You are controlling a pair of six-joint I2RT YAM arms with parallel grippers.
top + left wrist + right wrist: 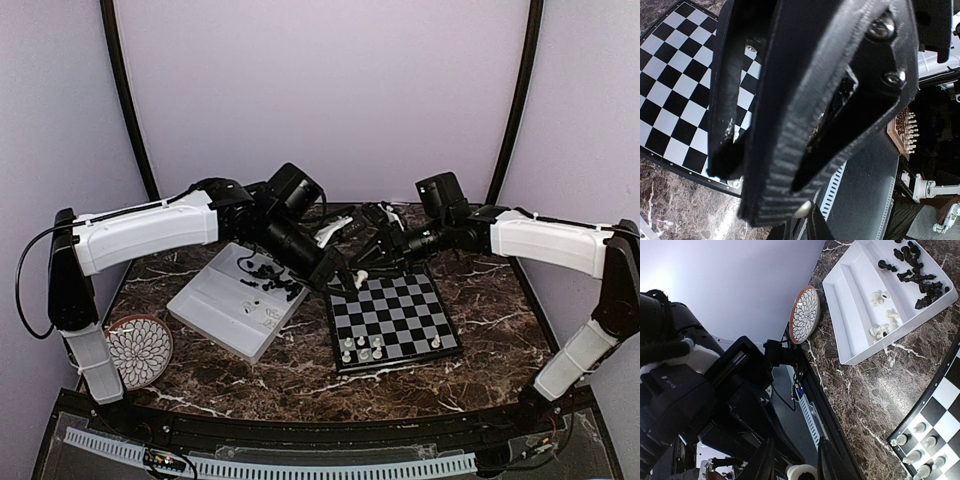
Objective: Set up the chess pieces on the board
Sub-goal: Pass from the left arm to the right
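Early: only a few small white plastic chess pieces [366,354] stand at the near-left corner of the black-and-grey checked chessboard [400,305], most lie in the white divided tray [205,300] beside it; left tool [345,278] clenched on one white piece, right tool [796,460] part open around it [801,473].

My left jaws filled their own camera, dark and blurred, hiding most of the board [670,100] behind them. Between my right jaws a white piece [801,472] was cut off at the frame's bottom edge; I couldn't tell its kind, and the jaws had not yet gripped it.
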